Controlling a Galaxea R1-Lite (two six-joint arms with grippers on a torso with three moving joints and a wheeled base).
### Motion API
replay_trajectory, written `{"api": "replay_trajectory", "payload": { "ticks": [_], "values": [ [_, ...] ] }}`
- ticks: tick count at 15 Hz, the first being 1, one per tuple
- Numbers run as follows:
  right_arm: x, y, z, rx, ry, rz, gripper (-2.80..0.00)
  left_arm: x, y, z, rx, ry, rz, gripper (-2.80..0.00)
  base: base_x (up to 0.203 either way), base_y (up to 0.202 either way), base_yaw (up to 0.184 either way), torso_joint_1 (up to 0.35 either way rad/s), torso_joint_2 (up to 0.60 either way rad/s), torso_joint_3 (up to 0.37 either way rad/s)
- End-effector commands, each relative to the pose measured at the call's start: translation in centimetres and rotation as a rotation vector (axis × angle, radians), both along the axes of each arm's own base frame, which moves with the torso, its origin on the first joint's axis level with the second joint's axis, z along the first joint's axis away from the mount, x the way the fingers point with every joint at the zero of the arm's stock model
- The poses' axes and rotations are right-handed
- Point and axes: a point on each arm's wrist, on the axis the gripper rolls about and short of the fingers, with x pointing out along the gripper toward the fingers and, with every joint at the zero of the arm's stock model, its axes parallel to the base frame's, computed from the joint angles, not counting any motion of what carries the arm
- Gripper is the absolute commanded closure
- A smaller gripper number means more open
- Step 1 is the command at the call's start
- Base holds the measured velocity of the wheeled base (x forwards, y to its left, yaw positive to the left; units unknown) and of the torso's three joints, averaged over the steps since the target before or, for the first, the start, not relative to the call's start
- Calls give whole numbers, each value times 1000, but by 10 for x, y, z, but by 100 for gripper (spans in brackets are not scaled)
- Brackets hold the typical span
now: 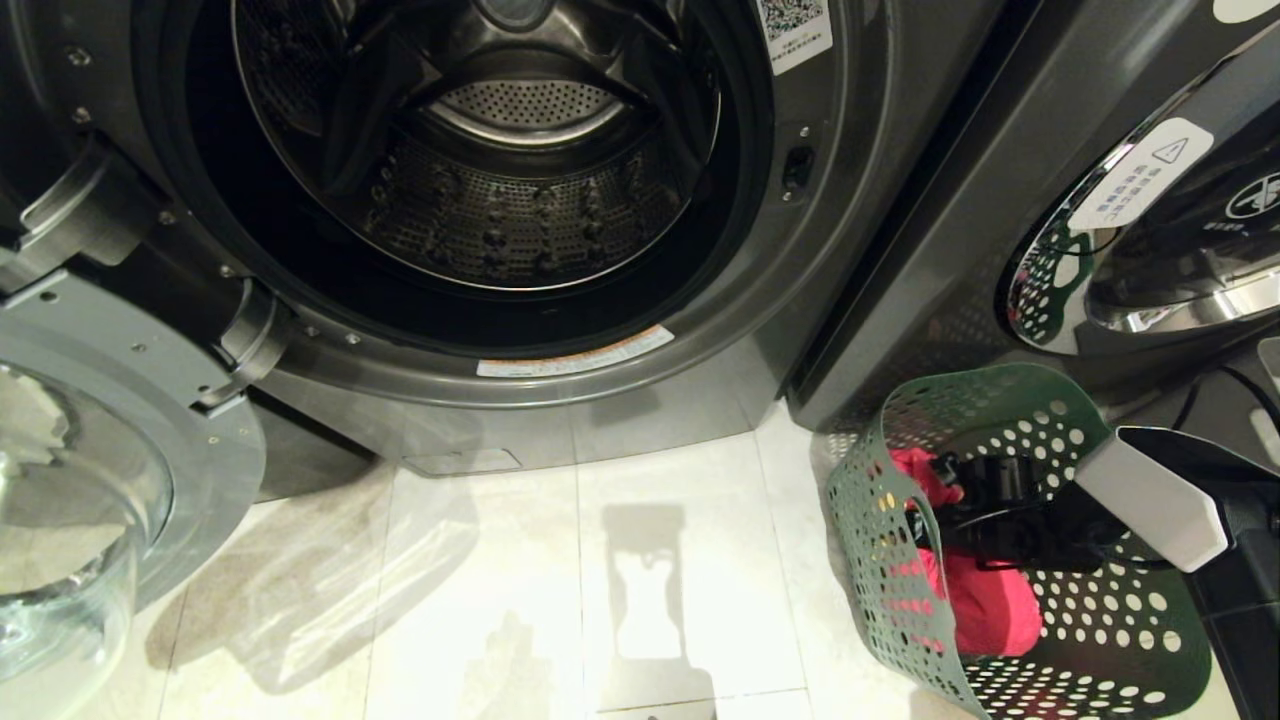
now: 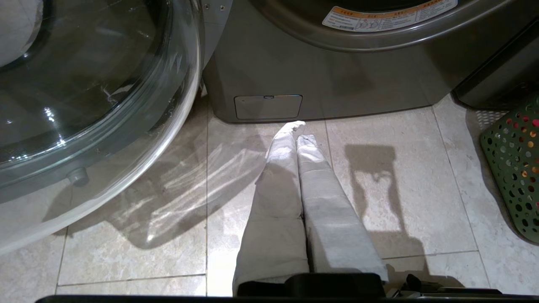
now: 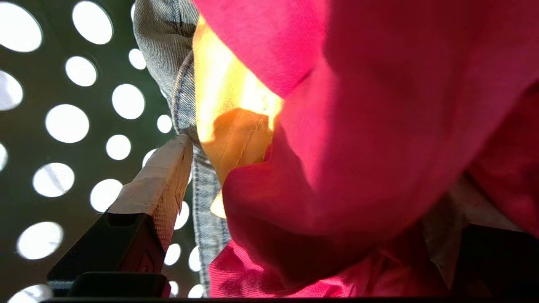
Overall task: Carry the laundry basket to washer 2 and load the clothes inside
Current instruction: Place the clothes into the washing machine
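Beside washer 2 (image 1: 480,200), whose door stands open to receive the load, the right tool (image 1: 985,500) reaches into the laundry basket (image 1: 1110,620) on the floor, jaws apart around the clothes (image 3: 358,147); the left tool (image 2: 294,139) is parked, jaws together.

The basket (image 1: 1010,400) is showing dark green, its walls dotted with round holes. Inside it, around the right gripper (image 3: 303,185), the clothes are showing bright pink-red (image 3: 379,126), yellow-orange (image 3: 231,109) and faded grey denim (image 3: 168,46). That gripper's finger (image 3: 160,181) is showing pale tape over black. The washer (image 1: 880,200) is showing dark grey, its drum (image 1: 520,210) shining perforated steel. The floor (image 1: 680,480) is gleaming in pale cream tiles.
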Motion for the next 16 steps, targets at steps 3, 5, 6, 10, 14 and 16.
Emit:
{"api": "replay_trajectory", "payload": {
  "ticks": [3,5,6,10,14,16],
  "values": [
    [2,4,-1,39,19,-3,-280,3,0,-11,-1,39,1,0,0,0,0,0,0,0],
    [5,12,-7,22,17,11,-280,3,0,-11,-1,39,1,0,0,0,0,0,0,0],
    [7,15,-11,-3,19,0,-280,3,0,-11,-1,39,1,0,0,0,0,0,0,0],
    [7,18,-31,-171,37,-13,-280,3,0,-11,-1,39,1,0,0,0,0,0,0,0],
    [14,7,-35,-320,26,-66,-280,3,0,-11,-1,39,1,0,0,0,0,0,0,0],
    [15,0,-35,-365,48,-73,-280,3,0,-11,-1,39,1,0,0,0,0,0,0,0]
  ]
}}
